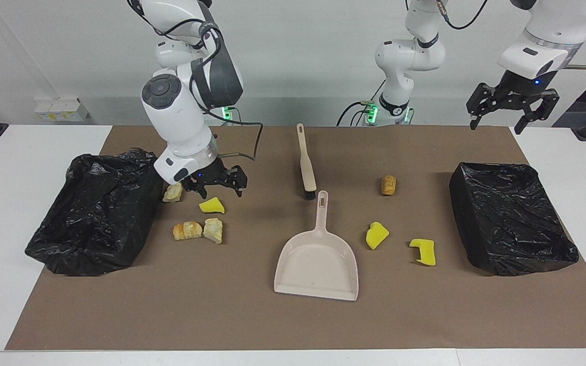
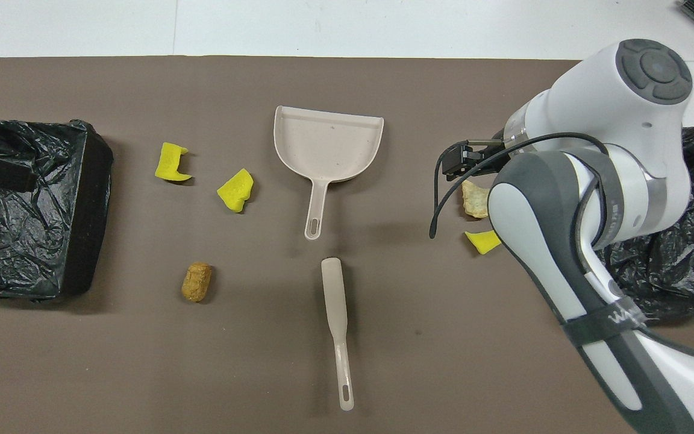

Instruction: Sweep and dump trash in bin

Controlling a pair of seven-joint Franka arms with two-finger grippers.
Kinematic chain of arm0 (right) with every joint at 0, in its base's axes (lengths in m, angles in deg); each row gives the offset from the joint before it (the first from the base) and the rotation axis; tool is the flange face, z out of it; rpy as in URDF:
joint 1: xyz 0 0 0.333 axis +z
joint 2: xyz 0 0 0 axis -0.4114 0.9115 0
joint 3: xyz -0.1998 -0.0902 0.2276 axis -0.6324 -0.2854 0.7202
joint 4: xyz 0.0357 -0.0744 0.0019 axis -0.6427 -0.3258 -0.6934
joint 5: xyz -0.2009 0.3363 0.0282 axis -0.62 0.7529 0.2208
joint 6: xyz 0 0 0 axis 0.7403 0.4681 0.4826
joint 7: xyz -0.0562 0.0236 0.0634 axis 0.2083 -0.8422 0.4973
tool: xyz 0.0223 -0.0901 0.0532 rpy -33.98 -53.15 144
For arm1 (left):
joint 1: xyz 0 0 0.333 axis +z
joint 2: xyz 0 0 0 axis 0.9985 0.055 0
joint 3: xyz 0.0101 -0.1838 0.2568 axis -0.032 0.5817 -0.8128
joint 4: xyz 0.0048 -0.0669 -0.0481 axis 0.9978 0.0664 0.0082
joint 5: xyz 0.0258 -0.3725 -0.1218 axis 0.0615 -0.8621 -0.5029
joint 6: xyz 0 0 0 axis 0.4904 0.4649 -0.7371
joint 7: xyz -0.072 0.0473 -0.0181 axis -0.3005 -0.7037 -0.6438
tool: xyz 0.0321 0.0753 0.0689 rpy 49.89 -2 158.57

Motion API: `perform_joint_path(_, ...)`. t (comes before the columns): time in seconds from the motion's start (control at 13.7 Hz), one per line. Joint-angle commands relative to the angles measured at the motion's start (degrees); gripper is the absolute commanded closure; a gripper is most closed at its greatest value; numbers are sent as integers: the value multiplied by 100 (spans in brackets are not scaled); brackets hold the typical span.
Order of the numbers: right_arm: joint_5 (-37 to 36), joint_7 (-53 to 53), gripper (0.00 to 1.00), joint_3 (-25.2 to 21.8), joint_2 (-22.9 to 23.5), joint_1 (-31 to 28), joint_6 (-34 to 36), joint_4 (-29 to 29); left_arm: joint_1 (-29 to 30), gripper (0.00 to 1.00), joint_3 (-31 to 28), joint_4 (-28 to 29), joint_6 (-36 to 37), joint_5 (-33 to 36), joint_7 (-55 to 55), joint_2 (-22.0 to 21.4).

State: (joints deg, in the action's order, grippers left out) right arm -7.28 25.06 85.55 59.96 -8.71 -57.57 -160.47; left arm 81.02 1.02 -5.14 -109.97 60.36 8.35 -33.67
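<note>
Several trash scraps lie on the brown mat. A tan lump [image 1: 172, 193], a yellow sponge [image 1: 212, 205], a bread-like piece [image 1: 187, 231] and another tan lump [image 1: 213, 230] lie beside the bin at the right arm's end. A brown lump [image 1: 388, 185] and two yellow sponges [image 1: 377, 235] [image 1: 423, 251] lie toward the left arm's end. My right gripper [image 1: 216, 189] is open and empty, raised well above the first tan lump and yellow sponge. My left gripper [image 1: 496, 127] is open and waits raised at its end. In the overhead view the right arm hides part of this trash.
A beige dustpan [image 1: 318, 259] lies mid-mat, with a beige brush [image 1: 305, 162] nearer to the robots. A black bag-lined bin [image 1: 94, 208] stands at the right arm's end. Another black bag-lined bin [image 1: 511, 218] stands at the left arm's end.
</note>
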Motion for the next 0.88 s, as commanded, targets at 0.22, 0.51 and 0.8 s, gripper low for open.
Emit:
perform_joint_path(0.22, 112, 789, 0, 21, 505, 515, -510, 249, -348, 0, -40, 669, -572, -69, 70, -407)
perform_joint_path(0.51, 103, 1438, 0, 21, 1023, 823, -870, 635, -857, 0, -40, 1213, -739, -77, 473, -547)
perform_joint_path(0.8, 33, 2220, 0, 21, 1805, 1341, -1179, 1310, -1569, 0, -40, 1925, -1267, -77, 1360, -626)
